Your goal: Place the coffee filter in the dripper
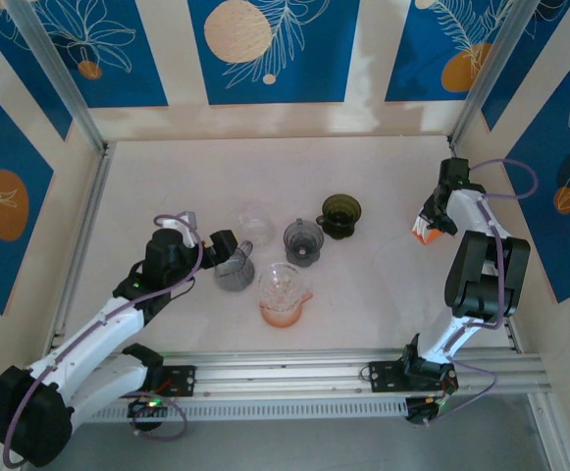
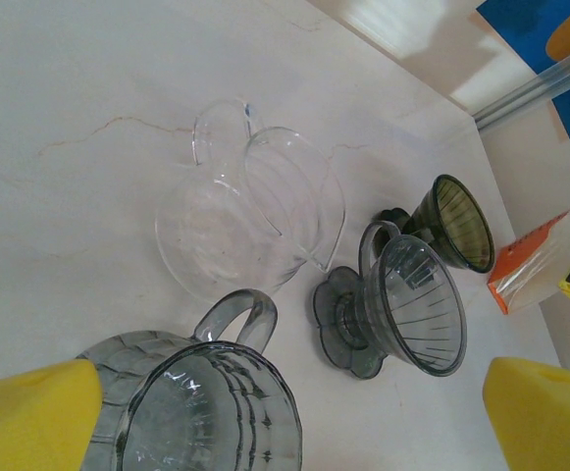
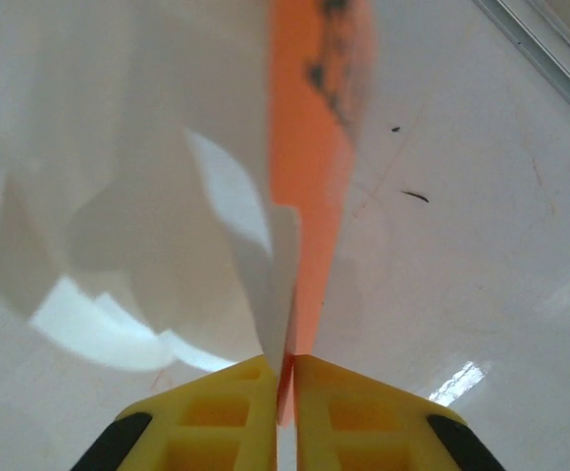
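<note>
**Top view.** We see the right gripper point(image 1: 430, 228) clamped on the thin white-and-orange paper coffee filter point(image 1: 423, 234) at the table's right side. It is well apart from the smoke-grey ribbed plastic dripper point(image 1: 303, 241).

**Left wrist.** The left gripper point(image 2: 294, 422) gapes wide beside a grey glass mug point(image 2: 206, 412).

**Right wrist.** We judge the filter light, limp and easily creased, so it is best pinched at its rim. Blur hides whether it is one sheet or several.
</note>
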